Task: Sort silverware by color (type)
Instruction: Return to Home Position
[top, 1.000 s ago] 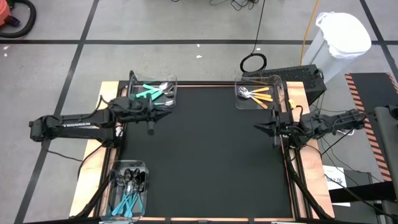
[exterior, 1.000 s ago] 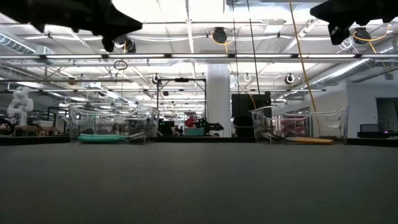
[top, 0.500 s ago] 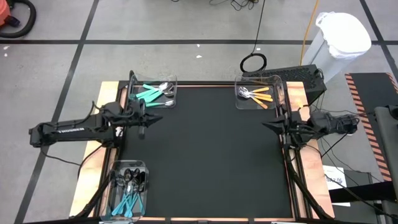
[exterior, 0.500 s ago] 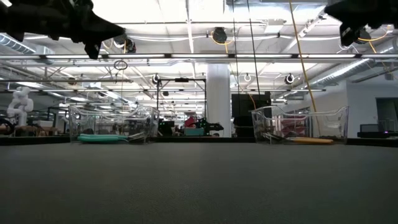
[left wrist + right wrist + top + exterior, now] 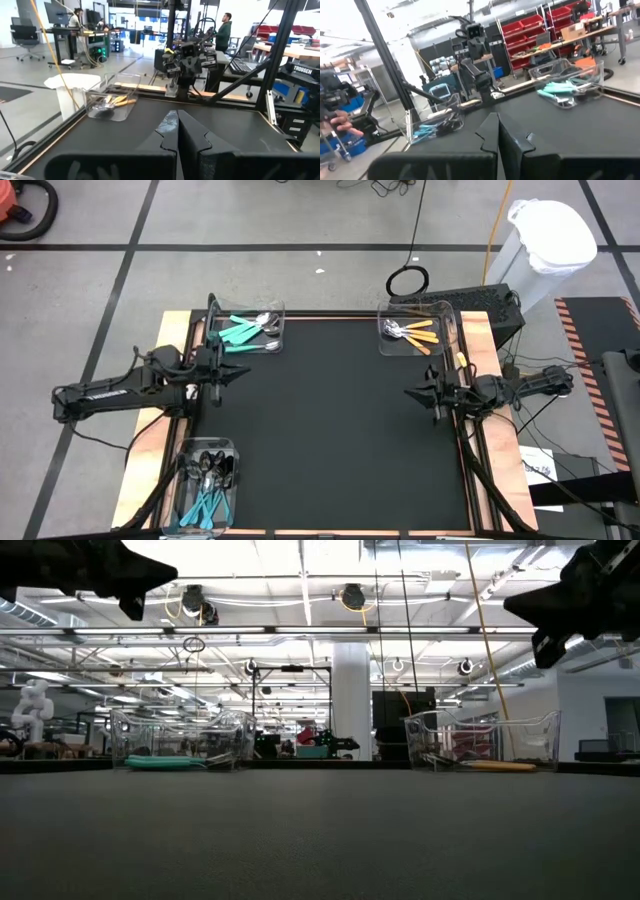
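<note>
Evidently nothing lies loose on the black table [image 5: 330, 430]; all the silverware sits in bins. Nearest, at the left corner, a clear bin [image 5: 208, 442] holds teal-handled spoons [image 5: 205, 500] with dark heads. Midway, the left arm [image 5: 130, 388] and right arm [image 5: 520, 387] hover over opposite table edges, each with jaws pressed together on nothing. Farthest, the left bin [image 5: 283, 320] holds teal-handled pieces [image 5: 240, 332], and the right bin [image 5: 450, 320] holds orange-handled pieces [image 5: 420, 332]. These look light, stiff and slick, and piled ones may tangle. Pinching across the middle of a plastic handle seems safer than the glossy head.
</note>
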{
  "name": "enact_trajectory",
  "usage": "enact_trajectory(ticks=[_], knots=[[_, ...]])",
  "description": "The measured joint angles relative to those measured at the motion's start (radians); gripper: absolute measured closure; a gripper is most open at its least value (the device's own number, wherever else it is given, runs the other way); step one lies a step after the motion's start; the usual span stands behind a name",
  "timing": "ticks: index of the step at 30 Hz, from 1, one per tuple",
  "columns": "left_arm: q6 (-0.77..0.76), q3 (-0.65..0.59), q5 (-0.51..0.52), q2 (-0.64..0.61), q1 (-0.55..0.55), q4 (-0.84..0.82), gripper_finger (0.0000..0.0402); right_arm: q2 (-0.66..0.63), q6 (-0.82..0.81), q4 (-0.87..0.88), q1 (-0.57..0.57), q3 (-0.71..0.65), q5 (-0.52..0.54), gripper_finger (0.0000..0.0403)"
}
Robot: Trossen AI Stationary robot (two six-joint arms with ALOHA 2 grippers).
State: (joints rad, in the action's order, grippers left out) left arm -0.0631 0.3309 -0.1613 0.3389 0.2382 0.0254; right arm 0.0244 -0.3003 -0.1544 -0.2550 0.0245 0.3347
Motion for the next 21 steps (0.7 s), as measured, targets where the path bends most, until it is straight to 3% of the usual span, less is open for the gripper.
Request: enact_trajectory(ticks=[6, 11, 13, 18, 21], knots=[[-0.002, -0.028, 0.009, 0.004, 0.000, 0.074, 0.0400, -0.005, 0.077, -0.007, 0.001, -0.002, 0.004, 0.0403], [-0.083, -0.190, 0.044, 0.018, 0.000, 0.478, 0.0400, -0.004, 0.101, -0.007, 0.023, 0.000, 0.005, 0.0403], [-0.133, -0.241, 0.045, 0.019, 0.000, 0.558, 0.0400, -0.004, 0.100, -0.003, 0.032, 0.000, 0.005, 0.0403], [-0.165, -0.265, 0.052, 0.019, 0.000, 0.501, 0.0400, -0.004, 0.052, 0.001, 0.054, -0.001, 0.034, 0.0403], [-0.168, -0.265, -0.035, 0.007, -0.010, 0.478, 0.0400, -0.004, 0.016, 0.001, 0.056, -0.002, 0.029, 0.0403]])
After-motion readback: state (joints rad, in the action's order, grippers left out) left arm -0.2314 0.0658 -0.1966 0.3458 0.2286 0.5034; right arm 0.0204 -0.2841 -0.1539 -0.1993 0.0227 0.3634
